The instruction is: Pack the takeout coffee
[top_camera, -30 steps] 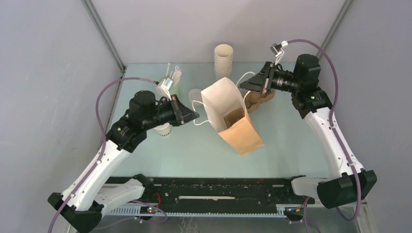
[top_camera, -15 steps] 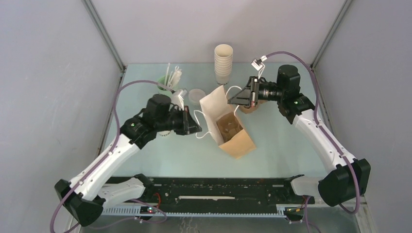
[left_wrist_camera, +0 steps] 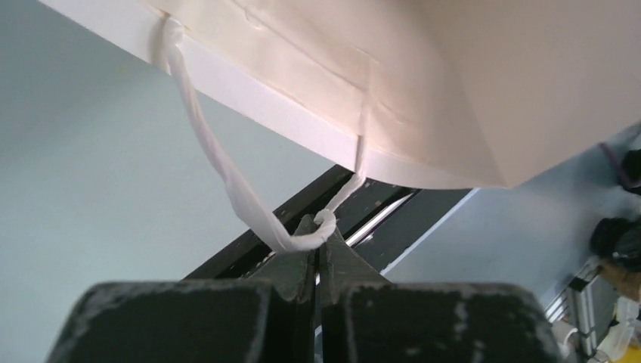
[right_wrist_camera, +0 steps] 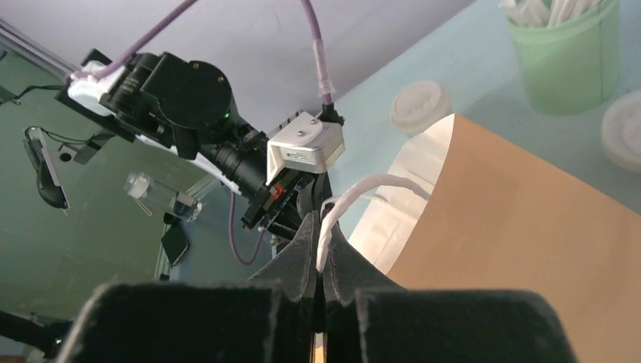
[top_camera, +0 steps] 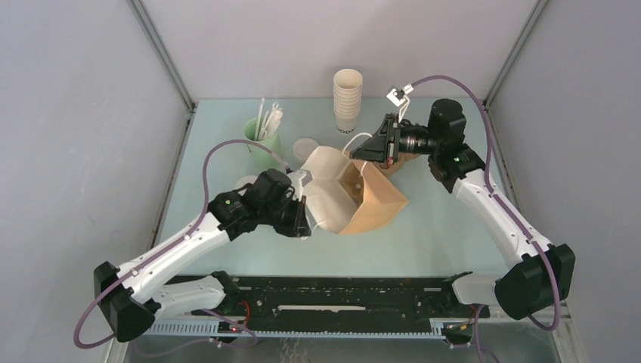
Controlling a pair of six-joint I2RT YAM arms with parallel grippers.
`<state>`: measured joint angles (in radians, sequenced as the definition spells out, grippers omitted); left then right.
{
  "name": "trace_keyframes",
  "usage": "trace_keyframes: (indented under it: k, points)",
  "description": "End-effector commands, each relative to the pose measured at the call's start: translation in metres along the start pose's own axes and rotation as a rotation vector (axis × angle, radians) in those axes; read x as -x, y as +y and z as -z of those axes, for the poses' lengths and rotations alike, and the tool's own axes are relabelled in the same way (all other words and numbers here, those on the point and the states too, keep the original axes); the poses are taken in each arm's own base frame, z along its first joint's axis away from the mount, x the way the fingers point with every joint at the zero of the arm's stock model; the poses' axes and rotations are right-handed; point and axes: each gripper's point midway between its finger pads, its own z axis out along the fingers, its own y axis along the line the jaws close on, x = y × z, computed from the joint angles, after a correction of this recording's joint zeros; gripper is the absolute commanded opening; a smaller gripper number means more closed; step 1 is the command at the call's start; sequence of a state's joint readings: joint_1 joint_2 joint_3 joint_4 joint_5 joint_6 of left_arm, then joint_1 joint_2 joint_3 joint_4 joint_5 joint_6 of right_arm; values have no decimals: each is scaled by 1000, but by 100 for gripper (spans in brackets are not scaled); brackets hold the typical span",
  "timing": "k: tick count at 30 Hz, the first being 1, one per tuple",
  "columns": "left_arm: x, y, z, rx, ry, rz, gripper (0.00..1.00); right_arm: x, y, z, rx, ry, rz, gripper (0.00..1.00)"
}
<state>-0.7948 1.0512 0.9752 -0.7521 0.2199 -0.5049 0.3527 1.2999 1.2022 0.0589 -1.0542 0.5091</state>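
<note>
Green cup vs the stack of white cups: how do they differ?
Colour: the green cup is mint green; the stack of white cups is off-white.
Count: the green cup is single; the stack is several cups nested, and stands taller.
Contents: the green cup holds white straws; the stack's top cup looks empty.
Shared: both upright, lidless, near the far edge of the table.

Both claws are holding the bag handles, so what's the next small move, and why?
Probably ease the handles apart and stand the paper bag upright. The left claw and right claw each pinch one, the bag leans over, and the takeout coffee sits outside it beside the left arm.
</note>
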Motion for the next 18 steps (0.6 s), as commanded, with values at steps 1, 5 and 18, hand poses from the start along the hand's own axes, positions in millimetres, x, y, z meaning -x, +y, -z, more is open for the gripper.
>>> trace_keyframes:
  k: [1, 5, 18]
  points:
    - [-24, 20, 7, 69, 50, -45, 0, -17, 8, 5, -15, 73, 61, 0]
    - [1, 20, 26, 104, -38, -134, 0, -16, 4, 13, -97, 55, 54, 0]
    - [73, -31, 72, 27, -274, -139, 0, 4, 3, 23, -54, -25, 65, 0]
